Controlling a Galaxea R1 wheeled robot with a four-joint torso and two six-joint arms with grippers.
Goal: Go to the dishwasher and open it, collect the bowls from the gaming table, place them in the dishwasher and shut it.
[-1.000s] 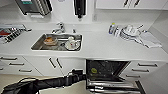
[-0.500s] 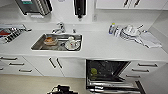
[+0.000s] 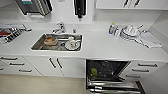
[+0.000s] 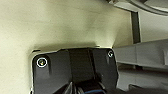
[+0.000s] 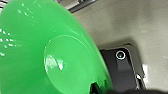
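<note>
While the right gripper [image 5: 96, 88] seems clamped on the bright green bowl's [image 5: 37, 50] rim, that thin hold could slip before reaching the open dishwasher [image 3: 107, 72] below the counter [image 3: 100, 47], right of the sink [image 3: 37, 45], where a pale yellow-green bowl [image 3: 93, 71] already sits.

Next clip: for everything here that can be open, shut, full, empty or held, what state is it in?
Dishwasher: door open, something small and yellow-green inside.
Green bowl: close up at the right wrist, seemingly held by the right tool.
Sink: holds dishes.
Cabinet doors: shut.
Drawers: shut.
Counter: dishes stacked at its right end.
</note>
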